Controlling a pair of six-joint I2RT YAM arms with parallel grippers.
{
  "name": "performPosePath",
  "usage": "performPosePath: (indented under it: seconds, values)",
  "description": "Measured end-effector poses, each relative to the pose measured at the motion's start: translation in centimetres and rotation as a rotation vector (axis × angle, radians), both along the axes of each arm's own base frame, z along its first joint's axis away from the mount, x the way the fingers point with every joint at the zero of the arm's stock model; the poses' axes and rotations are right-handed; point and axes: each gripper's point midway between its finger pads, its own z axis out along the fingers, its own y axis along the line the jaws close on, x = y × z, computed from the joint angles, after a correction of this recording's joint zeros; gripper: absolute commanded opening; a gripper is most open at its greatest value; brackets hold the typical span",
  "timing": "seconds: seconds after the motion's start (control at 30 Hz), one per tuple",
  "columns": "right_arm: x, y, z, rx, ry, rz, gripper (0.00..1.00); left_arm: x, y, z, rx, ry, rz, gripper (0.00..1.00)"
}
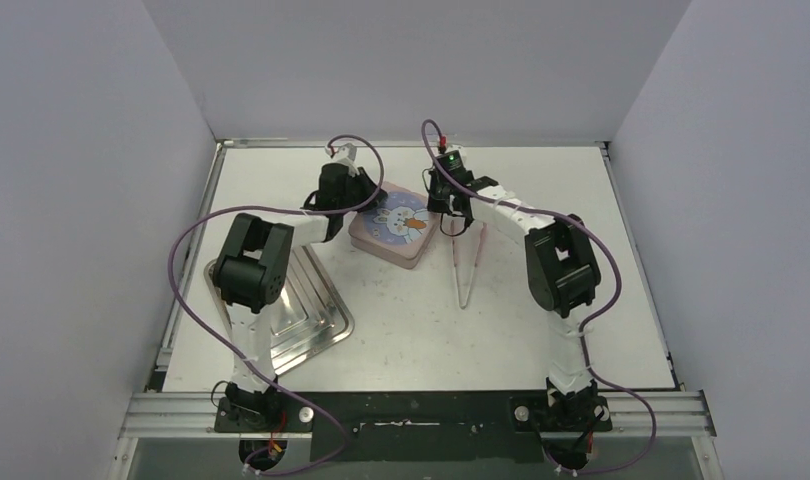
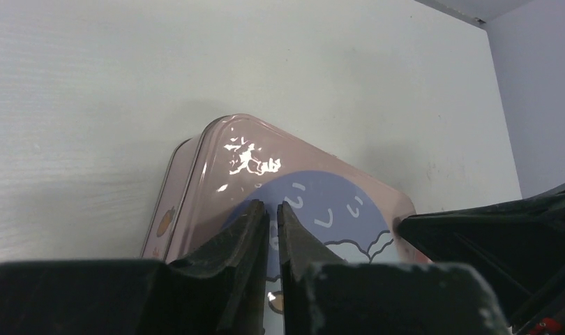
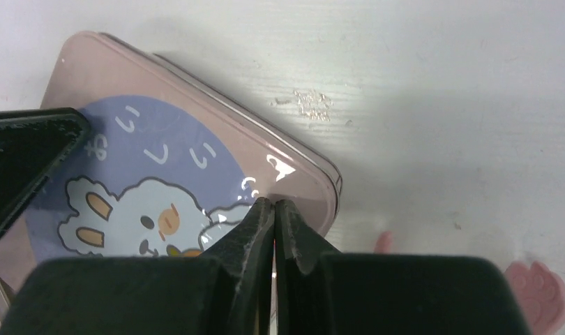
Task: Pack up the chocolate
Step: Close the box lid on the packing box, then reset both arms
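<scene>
Left tool [image 2: 271, 206] closed | right tool [image 3: 274, 203] closed | both over pink tin [image 1: 392, 228]

Bright, even light (glare on lid [image 2: 294, 174])

The tin [image 1: 391, 228] sits upper centre on the counter [image 1: 431, 335], left hand [image 2: 271, 206] and right hand [image 3: 274, 202] over it. The tray [image 1: 319, 312] lies lower left, tongs [image 1: 464, 290] just right.

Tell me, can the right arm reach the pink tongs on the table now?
Probably yes. The tongs lie uncovered beside the right tool, which is shut over the tin lid; nothing appears to stand between them.
</scene>
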Motion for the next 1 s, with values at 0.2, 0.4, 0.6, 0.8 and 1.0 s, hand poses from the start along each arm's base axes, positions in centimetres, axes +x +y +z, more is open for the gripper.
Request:
performPosePath:
  seconds: [0.2, 0.4, 0.6, 0.8, 1.0]
  values:
    - [-3.7, -1.9, 1.1, -0.049, 0.033, -0.004, 0.4, -2.2, 1.4, 3.3, 0.087, 0.035, -0.013, 0.26]
    - [-8.8, -3.5, 8.8, -0.034, -0.1, 0.014, 1.0, -6.5, 3.5, 17.5, 0.116, -0.19, -0.023, 0.97]
    - [-14.0, -4.6, 16.4, 0.063, -0.285, 0.047, 1.0, -15.7, 6.5, 27.9, 0.071, -0.448, -0.032, 0.97]
    - [-18.0, -7.2, 18.2, 0.123, -0.355, 0.031, 1.0, -23.3, 8.1, 27.1, 0.007, -0.51, -0.065, 0.97]
    - [-18.6, -7.6, 18.3, 0.145, -0.35, 0.017, 1.0, -25.3, 8.2, 23.3, -0.019, -0.421, -0.084, 0.97]
